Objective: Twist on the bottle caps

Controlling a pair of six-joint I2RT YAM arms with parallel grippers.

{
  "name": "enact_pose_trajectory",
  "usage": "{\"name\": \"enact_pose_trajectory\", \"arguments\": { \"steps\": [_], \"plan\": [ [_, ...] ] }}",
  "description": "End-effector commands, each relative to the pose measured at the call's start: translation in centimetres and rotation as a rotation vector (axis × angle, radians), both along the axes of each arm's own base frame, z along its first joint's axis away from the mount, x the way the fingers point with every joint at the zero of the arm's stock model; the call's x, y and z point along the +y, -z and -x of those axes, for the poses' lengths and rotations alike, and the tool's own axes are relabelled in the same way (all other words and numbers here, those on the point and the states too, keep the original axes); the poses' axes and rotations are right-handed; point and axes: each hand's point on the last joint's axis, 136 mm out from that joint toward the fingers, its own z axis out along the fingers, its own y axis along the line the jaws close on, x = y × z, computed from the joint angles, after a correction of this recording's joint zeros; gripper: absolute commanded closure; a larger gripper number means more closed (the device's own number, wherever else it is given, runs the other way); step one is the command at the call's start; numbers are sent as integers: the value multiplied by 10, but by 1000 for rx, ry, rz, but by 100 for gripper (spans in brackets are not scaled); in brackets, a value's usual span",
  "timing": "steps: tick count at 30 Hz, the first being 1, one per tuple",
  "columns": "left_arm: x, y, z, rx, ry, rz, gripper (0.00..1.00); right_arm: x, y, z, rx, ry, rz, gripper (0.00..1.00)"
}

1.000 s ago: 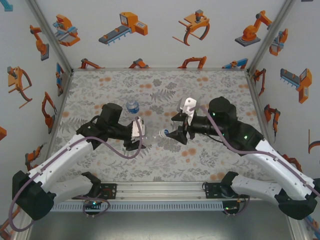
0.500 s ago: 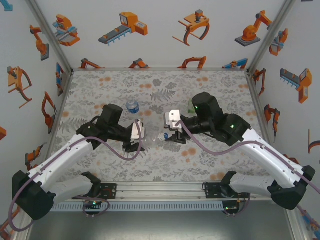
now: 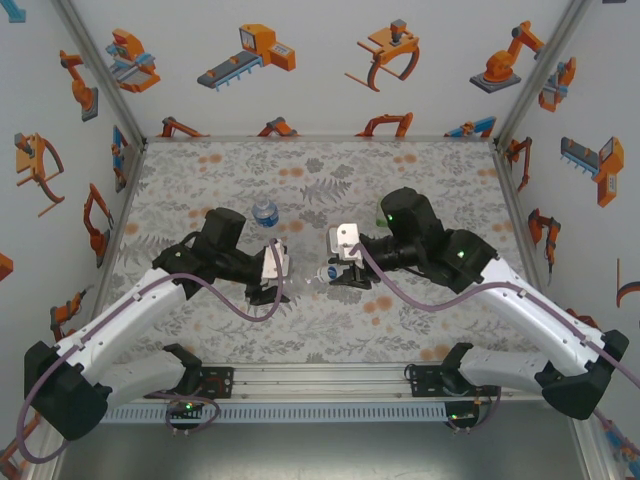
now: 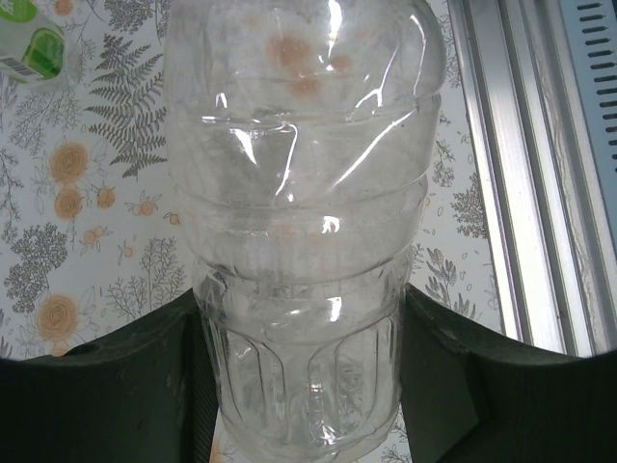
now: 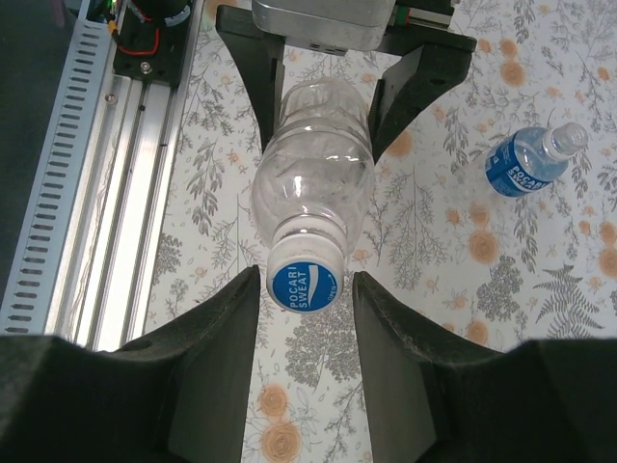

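Right gripper point(image 5: 306, 278) level, astride bottle cap point(image 5: 306, 287)

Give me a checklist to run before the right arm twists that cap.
1. Left jaws clamped on the bottle near its base: ok.
2. Cap sitting on the bottle's neck: ok.
3. Right jaws flanking the cap, one on each side: ok.
4. Right jaws pressing on the cap: cannot tell; slim gaps seem to show.
5. Cap threads engaged: cannot tell.
6. Blue-labelled bottle apart from the right jaws: ok.
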Motion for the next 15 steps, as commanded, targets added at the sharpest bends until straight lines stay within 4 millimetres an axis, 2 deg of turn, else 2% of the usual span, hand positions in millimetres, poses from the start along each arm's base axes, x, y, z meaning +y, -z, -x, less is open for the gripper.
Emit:
{"name": "enact_pose_trajectory", "arguments": {
  "steps": [1,6,11,15],
  "plan": [
    [-3,-14,5,-19,42,33,100,4,1,2,-11,-23,-20,59],
    [-3,-14,4,-18,40,33,100,5,3,-1,-6,-1,-26,63],
    [-3,-14,4,-18,36,32,100,5,2,-14,52,115,-60,80],
    [-3,-13,-4,-28,-3,21,100,5,-1,-33,256,327,-147,97]
  ]
}}
